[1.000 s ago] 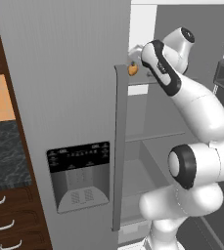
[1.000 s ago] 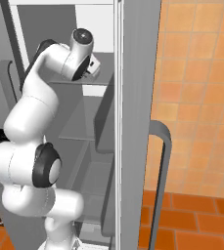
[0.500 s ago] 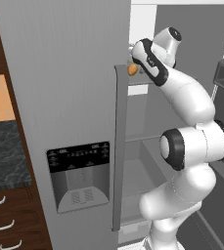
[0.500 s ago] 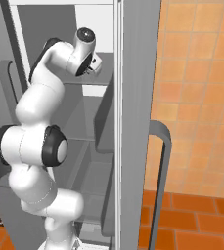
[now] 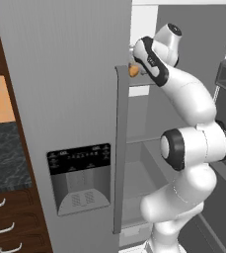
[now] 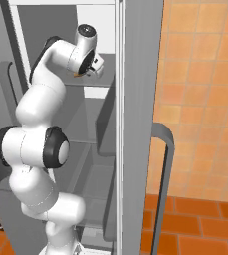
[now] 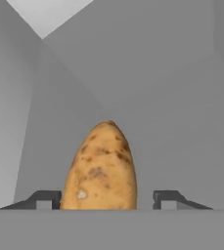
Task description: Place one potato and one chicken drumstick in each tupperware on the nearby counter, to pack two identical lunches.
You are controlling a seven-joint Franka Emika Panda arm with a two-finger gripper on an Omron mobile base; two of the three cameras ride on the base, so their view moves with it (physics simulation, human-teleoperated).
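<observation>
The potato [image 7: 102, 168] looks matt and rough — tan skin, brown speckles. Fridge door [image 5: 65, 99] — smooth grey, metal-like. Counter [image 5: 3, 158], at 9 o'clock, marbled stone.

Arm raised high, elbow bent; gripper [image 7: 106, 199] level at the top, jaws spread apart.

Speckled yellow-orange potato [image 7: 101, 168] — upright (oval)

Both base views flank the arm, sharing the open fridge [image 5: 149, 163] (hand view looks close along the shelf).
</observation>
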